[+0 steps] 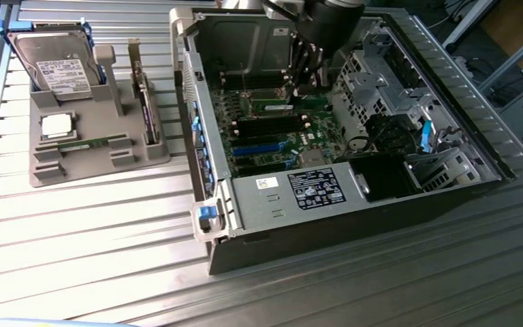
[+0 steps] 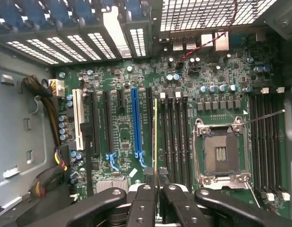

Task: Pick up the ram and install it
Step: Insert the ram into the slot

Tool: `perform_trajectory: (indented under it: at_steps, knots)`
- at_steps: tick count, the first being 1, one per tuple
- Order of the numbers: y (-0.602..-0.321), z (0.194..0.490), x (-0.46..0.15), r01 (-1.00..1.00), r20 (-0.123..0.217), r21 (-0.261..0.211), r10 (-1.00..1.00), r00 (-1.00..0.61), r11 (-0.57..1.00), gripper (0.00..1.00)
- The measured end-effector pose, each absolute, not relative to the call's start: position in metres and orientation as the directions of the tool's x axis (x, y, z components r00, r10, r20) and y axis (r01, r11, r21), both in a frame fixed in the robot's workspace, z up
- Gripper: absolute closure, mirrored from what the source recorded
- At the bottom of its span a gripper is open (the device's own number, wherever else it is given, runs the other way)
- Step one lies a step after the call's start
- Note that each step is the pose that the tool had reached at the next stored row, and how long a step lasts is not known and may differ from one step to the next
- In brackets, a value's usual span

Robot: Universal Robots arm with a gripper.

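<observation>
Wrist view: your gripper (image 2: pixel 156 189) pinches the ram (image 2: pixel 155 137) edge-on over the motherboard (image 2: pixel 117 137).
Keep it upright and parallel to the slot.

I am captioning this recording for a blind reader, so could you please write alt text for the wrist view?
The claw is shut on the ram, holding it edge-on over a memory slot of the green motherboard inside an open computer case. Beside it lie more black memory slots, a blue expansion slot and an empty CPU socket.
</observation>
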State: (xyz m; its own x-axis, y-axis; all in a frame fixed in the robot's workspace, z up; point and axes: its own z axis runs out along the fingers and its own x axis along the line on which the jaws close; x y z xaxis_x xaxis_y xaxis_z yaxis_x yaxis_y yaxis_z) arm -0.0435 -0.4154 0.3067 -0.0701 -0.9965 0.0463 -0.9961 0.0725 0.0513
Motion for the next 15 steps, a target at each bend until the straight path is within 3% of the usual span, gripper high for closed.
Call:
perform_trajectory:
  at_steps: [10, 15]
  knots:
    - [-0.414, 0.282, -0.044, -0.996, 0.046, 0.051, -0.996, -0.072, 0.075, 0.87]
    - [-0.413, 0.279, -0.041, -0.999, 0.047, 0.051, -0.999, 0.011, -0.008, 0.87]
